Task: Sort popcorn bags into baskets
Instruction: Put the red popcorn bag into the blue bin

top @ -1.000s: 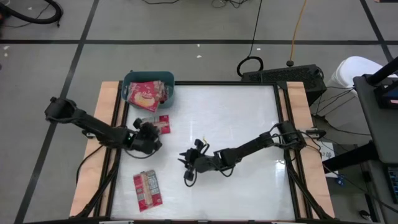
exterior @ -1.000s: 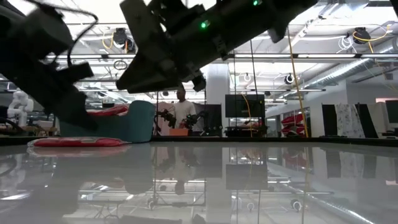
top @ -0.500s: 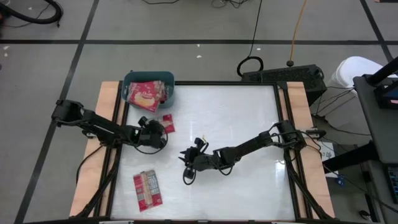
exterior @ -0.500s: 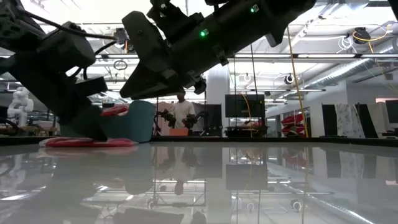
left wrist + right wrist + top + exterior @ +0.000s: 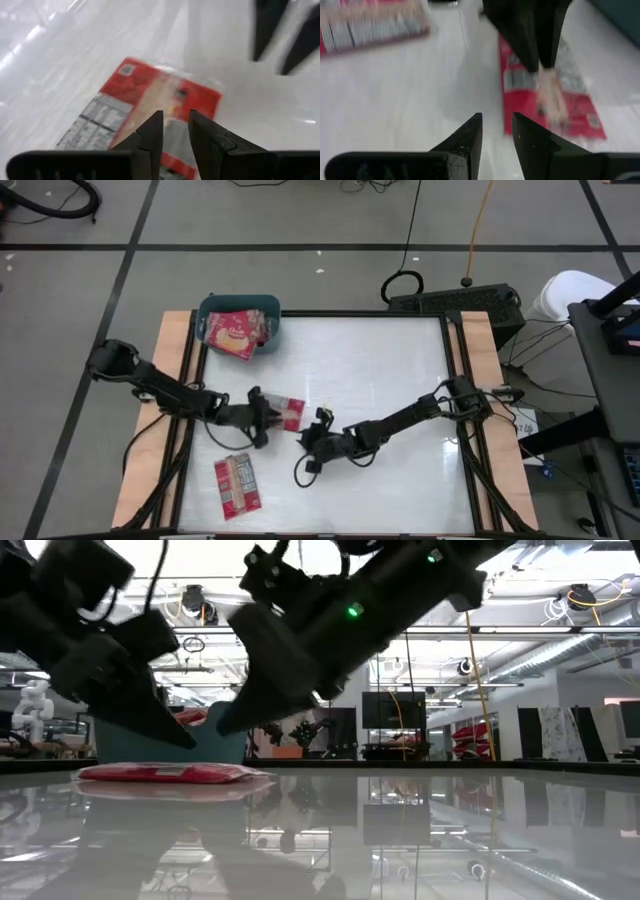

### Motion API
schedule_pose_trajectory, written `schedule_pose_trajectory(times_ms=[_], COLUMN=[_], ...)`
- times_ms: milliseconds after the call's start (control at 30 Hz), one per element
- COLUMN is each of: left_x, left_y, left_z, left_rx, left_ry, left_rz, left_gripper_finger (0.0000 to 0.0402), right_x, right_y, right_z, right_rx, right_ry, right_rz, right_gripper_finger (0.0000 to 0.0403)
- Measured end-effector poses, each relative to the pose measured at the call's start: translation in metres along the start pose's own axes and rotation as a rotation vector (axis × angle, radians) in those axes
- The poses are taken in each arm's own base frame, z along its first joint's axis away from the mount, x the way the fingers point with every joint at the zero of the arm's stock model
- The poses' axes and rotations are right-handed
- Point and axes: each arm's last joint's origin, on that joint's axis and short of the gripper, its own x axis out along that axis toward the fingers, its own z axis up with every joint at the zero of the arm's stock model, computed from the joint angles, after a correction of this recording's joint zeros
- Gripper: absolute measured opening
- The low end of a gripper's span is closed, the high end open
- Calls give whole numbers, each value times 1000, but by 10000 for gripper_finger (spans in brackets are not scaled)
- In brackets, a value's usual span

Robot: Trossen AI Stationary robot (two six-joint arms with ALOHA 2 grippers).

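Note:
One popcorn bag [image 5: 291,412] lies flat on the white table, left of the middle, its pale printed back and red border facing up [image 5: 150,90]. My left gripper [image 5: 267,416] slants down onto its left end, the fingers a narrow gap apart [image 5: 175,116]. My right gripper [image 5: 309,448] hovers just right of and nearer than this bag, clear of the table. Its fingers are also a narrow gap apart [image 5: 496,116] with nothing between them. The teal basket [image 5: 270,330] stands at the far left with several red bags inside. My left gripper sets its two fingertips [image 5: 540,55] down on the bag's upturned back, near the bag's left end [image 5: 175,131]. It comes slanting down from the table's left. Nothing is pinched between the fingers. The bag lies flat on the table [image 5: 165,773].
Another popcorn bag [image 5: 237,483] lies back up near the table's near-left corner, also seen in the right wrist view [image 5: 370,25]. Wooden strips [image 5: 172,380] run along both sides of the table. The table's right half is bare white surface [image 5: 400,360].
My left gripper has tipped downward and swung toward the table's right and near edge. The bag under its fingertips has slid flat along the table with it, from beside the basket to left of the table's middle, turning somewhat on the way.

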Motion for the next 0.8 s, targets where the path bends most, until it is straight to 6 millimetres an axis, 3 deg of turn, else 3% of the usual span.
schedule_pose_trajectory(times_ms=[233,467,633,800], left_x=[-8,-22,-20,-16], left_y=[-12,18,20,20], left_z=[-2,-25,-25,-21], left_rx=[63,-97,-90,-117], left_ry=[-38,113,159,178], left_rz=[136,505,471,397], left_gripper_finger=[97,97,97,97], right_x=[-2,2,9,13], right_y=[0,-16,-32,-46], right_z=[-10,-21,-16,-10], right_rx=[-139,-341,-417,-394], right_ry=[89,232,227,221], right_rz=[-10,-46,-66,-81], right_gripper_finger=[99,138,179,194])
